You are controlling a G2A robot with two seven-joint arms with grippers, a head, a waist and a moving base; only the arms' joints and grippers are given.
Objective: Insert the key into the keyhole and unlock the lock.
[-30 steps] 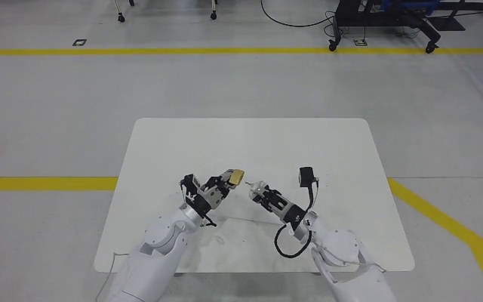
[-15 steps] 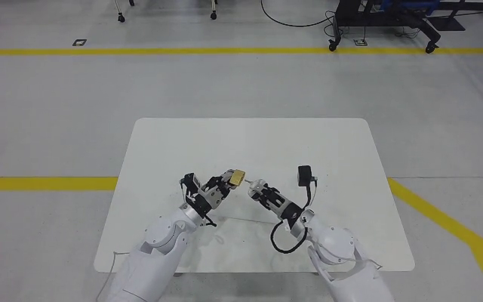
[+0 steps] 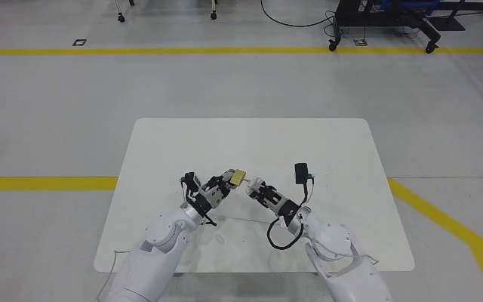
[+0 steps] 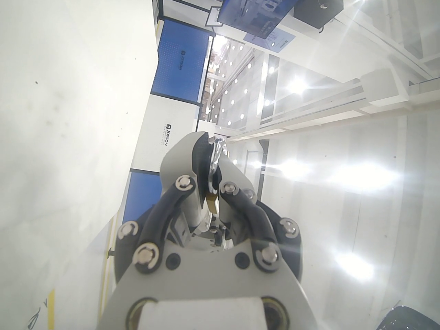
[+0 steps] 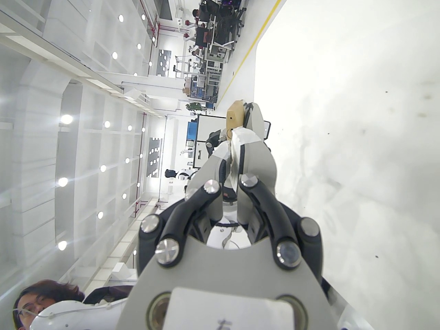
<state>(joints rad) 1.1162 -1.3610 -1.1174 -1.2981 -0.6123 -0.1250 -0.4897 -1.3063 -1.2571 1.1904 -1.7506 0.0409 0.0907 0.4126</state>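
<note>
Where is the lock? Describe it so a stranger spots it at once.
Start at the white table; above its middle, the left gripper and right gripper face each other. The lock is clamped in the left one's tips, off the tabletop. It is the only brass-yellow block among grey and black parts.

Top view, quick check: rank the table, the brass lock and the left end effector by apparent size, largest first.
1. table
2. left end effector
3. lock, held at its tips
Both are held above the table, nearer the camera, but the order is plain.
</note>
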